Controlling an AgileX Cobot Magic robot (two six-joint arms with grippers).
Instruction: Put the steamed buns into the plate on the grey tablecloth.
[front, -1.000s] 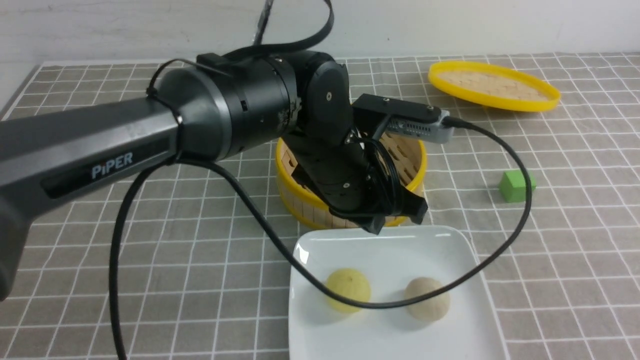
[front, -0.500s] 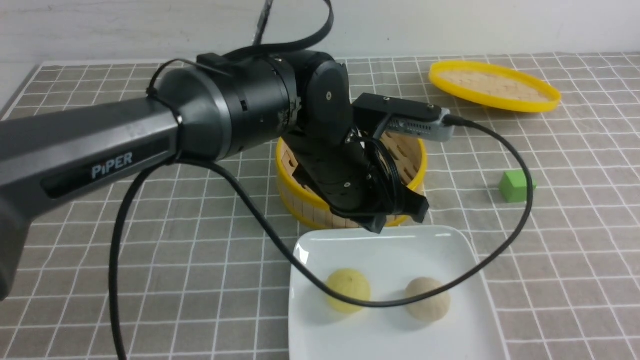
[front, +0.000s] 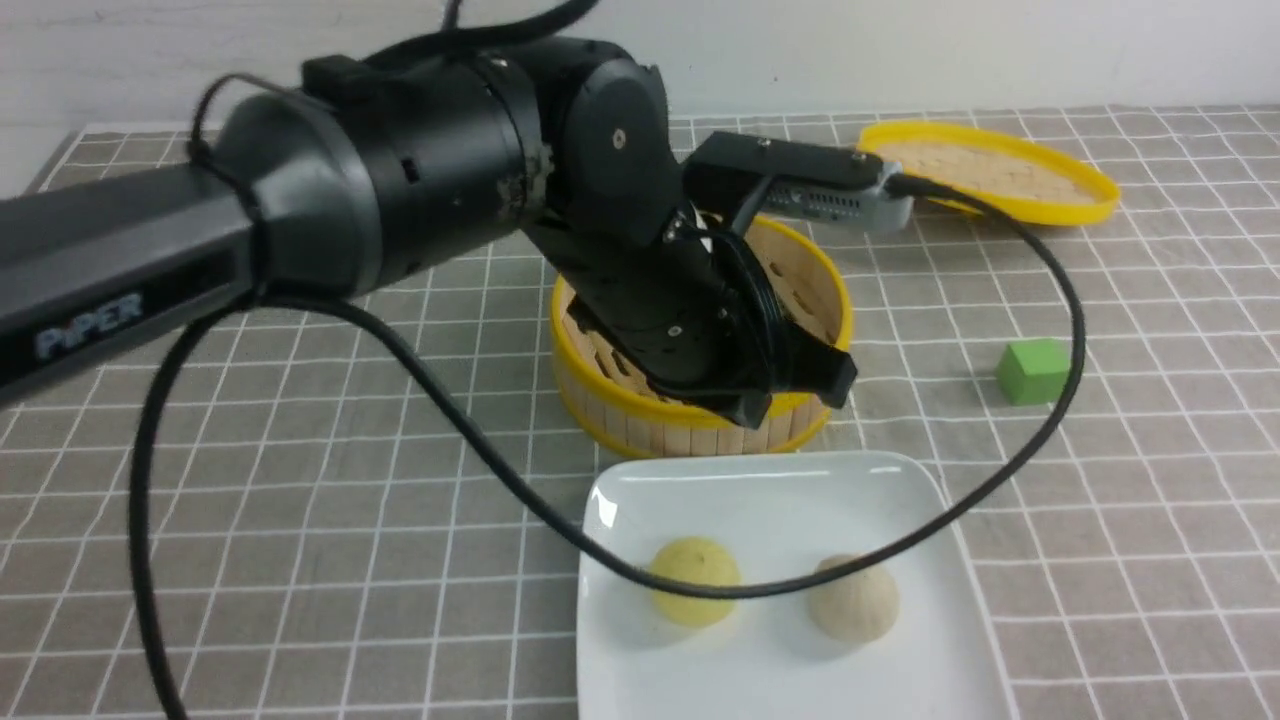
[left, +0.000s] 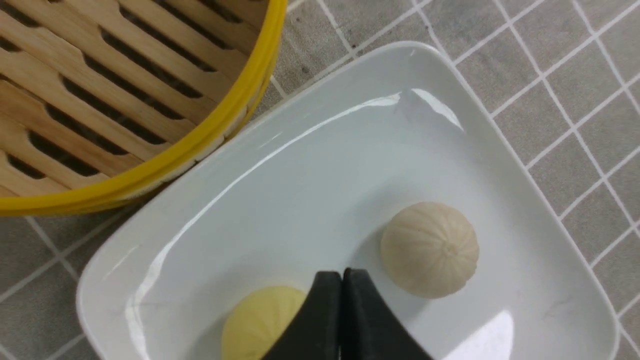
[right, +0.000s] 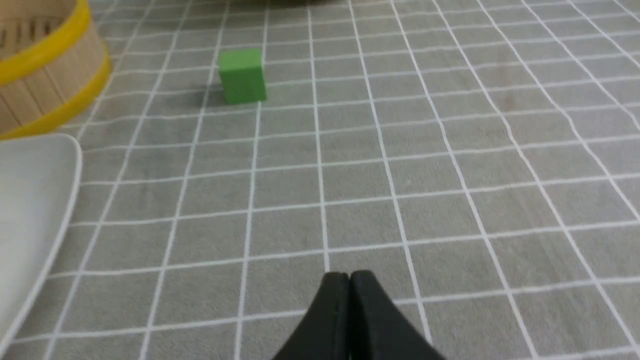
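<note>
Plating appears complete; only a clear retreat remains

The yellow bun (front: 696, 592) and beige bun (front: 853, 600) sit apart on the plate (front: 760, 470) on the grey tablecloth (front: 300, 500). The left tool (left: 341, 275) above them and the right tool (right: 349, 277) are pinched closed, empty.

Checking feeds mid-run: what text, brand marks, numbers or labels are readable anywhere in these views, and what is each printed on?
"PiPER": pale letters on the black forearm of the left arm, blurred but legible.
Grey camera module on that wrist: tiny marks, too small to read.
No writing shows on the glossy white square plate, pale yellow bun, beige bun, yellow-rimmed bamboo steamer, green cube or grey grid tablecloth.
</note>
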